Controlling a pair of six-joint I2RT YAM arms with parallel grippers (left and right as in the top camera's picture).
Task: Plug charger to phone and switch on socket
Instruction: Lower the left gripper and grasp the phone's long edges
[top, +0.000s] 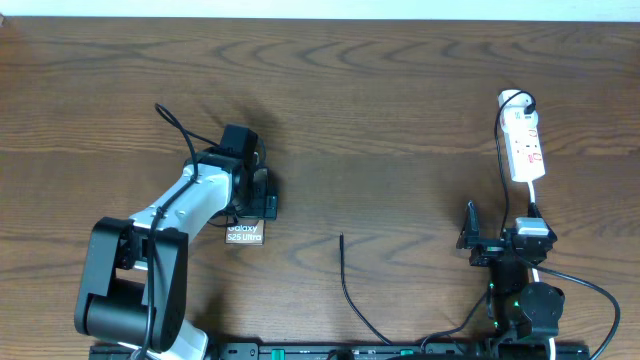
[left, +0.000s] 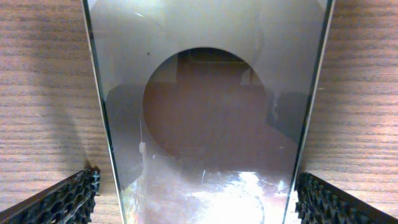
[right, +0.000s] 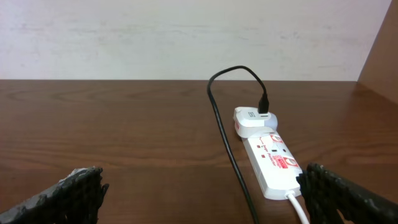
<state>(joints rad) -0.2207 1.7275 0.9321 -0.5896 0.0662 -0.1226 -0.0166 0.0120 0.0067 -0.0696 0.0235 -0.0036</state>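
Wood surface (top: 400, 100): left tool (left: 196, 186), over phone (left: 205, 124), and right tool (right: 202, 180) are gaping.
Lower-centre charger (top: 348, 285) is risking slipping when pinched.

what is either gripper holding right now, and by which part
Nothing is held. The left gripper stands open astride the phone without clamping it; the right gripper is open and empty.
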